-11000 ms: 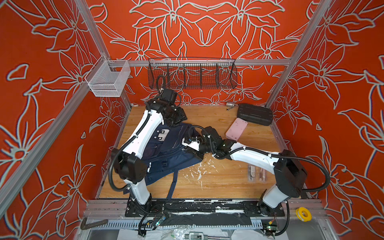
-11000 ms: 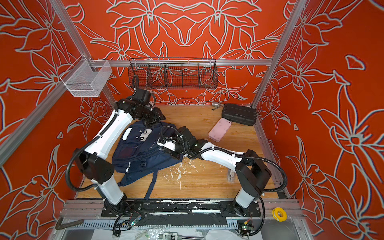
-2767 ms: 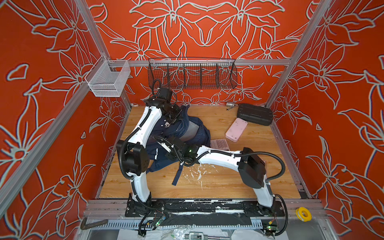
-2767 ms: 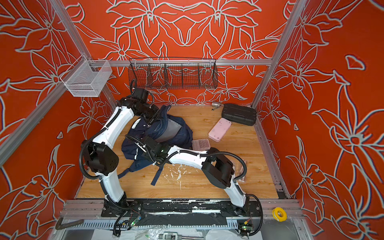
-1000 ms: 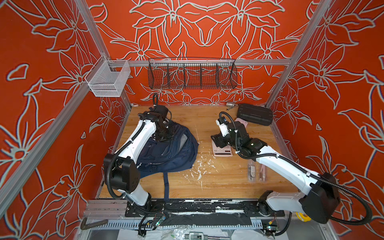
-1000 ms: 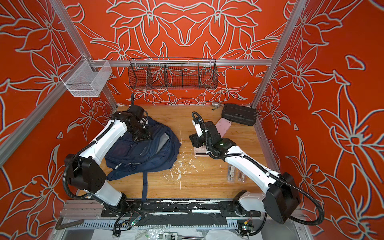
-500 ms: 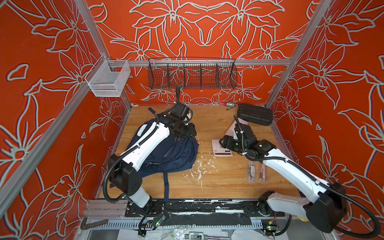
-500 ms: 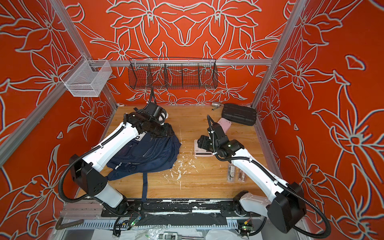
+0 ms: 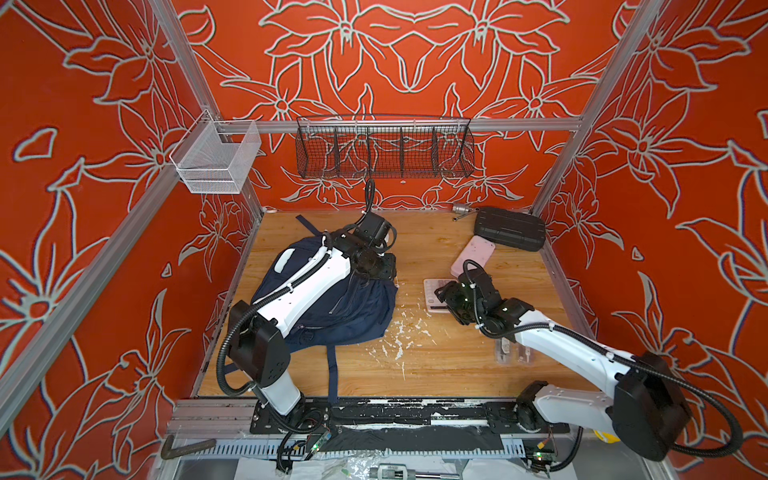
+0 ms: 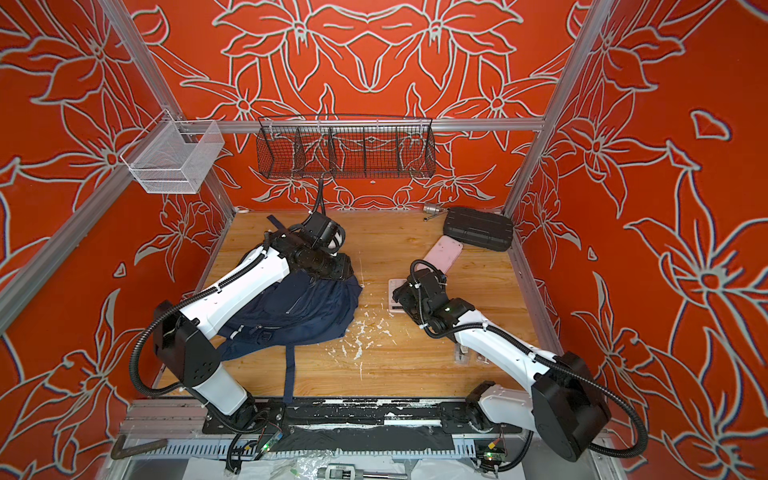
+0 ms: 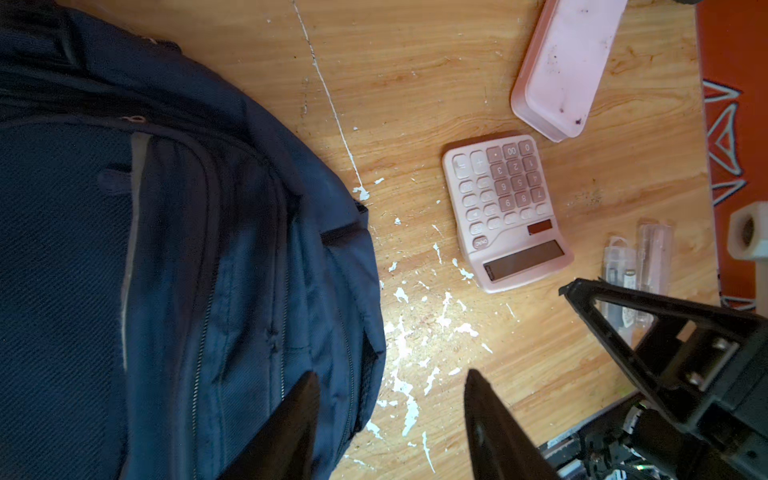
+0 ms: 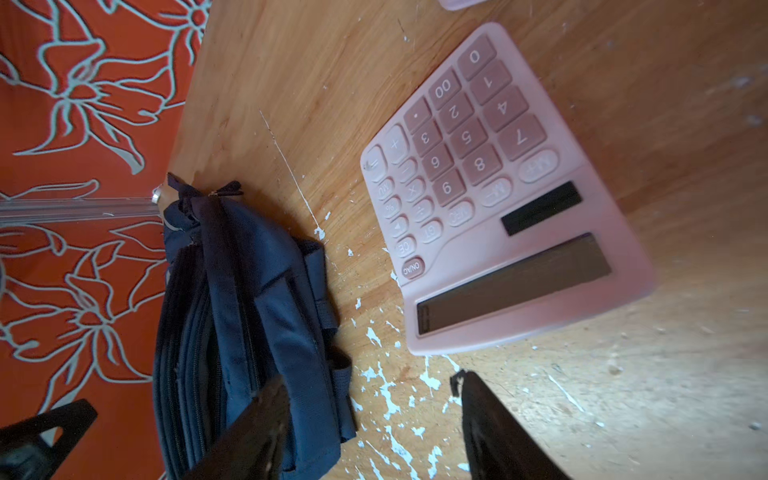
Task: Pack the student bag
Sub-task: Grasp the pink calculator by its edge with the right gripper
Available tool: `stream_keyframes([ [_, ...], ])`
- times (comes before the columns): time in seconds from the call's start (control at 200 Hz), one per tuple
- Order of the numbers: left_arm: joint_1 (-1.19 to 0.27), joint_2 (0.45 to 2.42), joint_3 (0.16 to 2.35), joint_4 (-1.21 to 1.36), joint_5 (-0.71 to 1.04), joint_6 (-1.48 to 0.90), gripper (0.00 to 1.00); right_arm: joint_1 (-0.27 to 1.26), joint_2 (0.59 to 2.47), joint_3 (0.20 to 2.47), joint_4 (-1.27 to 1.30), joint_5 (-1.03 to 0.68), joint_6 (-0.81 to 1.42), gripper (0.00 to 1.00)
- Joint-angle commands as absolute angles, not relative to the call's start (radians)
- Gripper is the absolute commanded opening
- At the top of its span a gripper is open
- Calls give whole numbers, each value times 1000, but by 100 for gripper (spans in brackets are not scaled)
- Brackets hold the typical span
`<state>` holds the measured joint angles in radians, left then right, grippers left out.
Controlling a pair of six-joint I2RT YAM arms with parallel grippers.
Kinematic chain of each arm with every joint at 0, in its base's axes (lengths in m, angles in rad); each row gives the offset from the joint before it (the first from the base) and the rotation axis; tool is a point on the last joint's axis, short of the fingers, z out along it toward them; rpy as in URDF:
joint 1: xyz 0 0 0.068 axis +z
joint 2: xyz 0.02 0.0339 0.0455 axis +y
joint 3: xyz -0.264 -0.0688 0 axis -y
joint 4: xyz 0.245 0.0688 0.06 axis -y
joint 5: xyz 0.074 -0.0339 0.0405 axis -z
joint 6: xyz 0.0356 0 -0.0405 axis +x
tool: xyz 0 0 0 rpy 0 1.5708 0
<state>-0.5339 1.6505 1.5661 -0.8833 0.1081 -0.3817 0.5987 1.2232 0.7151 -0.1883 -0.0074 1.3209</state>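
Note:
The student bag [image 9: 332, 303] [image 10: 307, 307], a navy backpack, lies flat on the left of the wooden table [image 9: 419, 361], zips closed toward me in the left wrist view [image 11: 166, 249]. My left gripper [image 9: 383, 272] [image 11: 390, 382] hangs open over the bag's far right edge, one finger above the fabric, one above bare wood, holding nothing. My right gripper [image 9: 444, 297] [image 12: 370, 386] is open just above the near edge of a pink calculator [image 11: 507, 212] [image 12: 498, 199], gripping nothing. The right arm hides part of the calculator in both top views.
A pink pencil case [image 9: 473, 259] and a black ribbed hard case [image 9: 509, 228] lie at the back right. Clear plastic packs [image 9: 513, 353] sit under the right forearm. A black wire basket [image 9: 384, 151] and a white mesh basket [image 9: 216, 162] hang on the walls.
My left gripper moved a little toward the front and down over the bag's far right edge. The right gripper moved to the right, down over the calculator.

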Motion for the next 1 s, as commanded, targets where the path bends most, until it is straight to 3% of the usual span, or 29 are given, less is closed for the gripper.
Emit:
stream_keyframes([
  [0.0,-521,1585,1535,-874,57,-375,56,627,1258,707,-188,37,1464,66],
  [0.225,-478,1560,1506,-869,86,-393,56,706,1202,700,-311,161,1591,67],
  [0.701,-432,1483,1452,-876,70,-400,56,707,1411,666,-117,211,1654,61],
  [0.996,-408,1463,1448,-914,42,-388,56,709,1482,636,7,250,1603,45],
])
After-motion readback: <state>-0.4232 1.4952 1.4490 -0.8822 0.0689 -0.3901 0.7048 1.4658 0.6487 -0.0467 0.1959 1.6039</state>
